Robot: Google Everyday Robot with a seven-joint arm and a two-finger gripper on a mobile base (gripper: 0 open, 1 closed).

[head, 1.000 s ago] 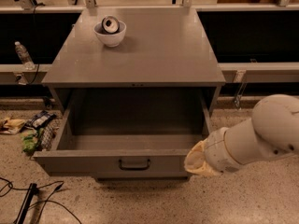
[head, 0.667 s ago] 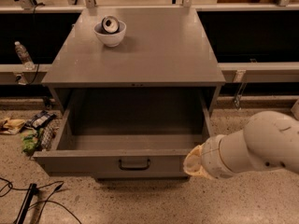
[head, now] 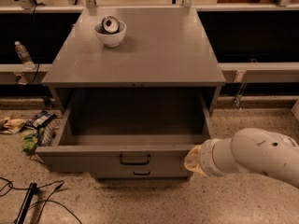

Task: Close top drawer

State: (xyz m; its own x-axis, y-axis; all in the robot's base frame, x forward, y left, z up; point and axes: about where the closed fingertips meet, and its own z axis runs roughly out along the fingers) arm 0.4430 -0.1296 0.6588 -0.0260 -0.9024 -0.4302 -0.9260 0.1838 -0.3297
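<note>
The top drawer (head: 117,160) of the grey metal cabinet stands pulled out wide, its deep boxy inside bare, with a small dark bar handle (head: 134,160) at the middle of its flat front. My white arm comes in from the lower right. The gripper (head: 192,160) at its tip is against the right end of the drawer front, mostly hidden behind the wrist.
A white bowl (head: 110,31) holding a can sits on the cabinet top (head: 154,55). A lower drawer front (head: 140,173) shows under the open one. Snack bags (head: 35,129) lie on the floor at the left, cables (head: 28,199) at the lower left, a bottle (head: 23,55) on the left ledge.
My arm has moved a little lower and forward with the right end of the drawer front. The drawer stands out a little less far.
</note>
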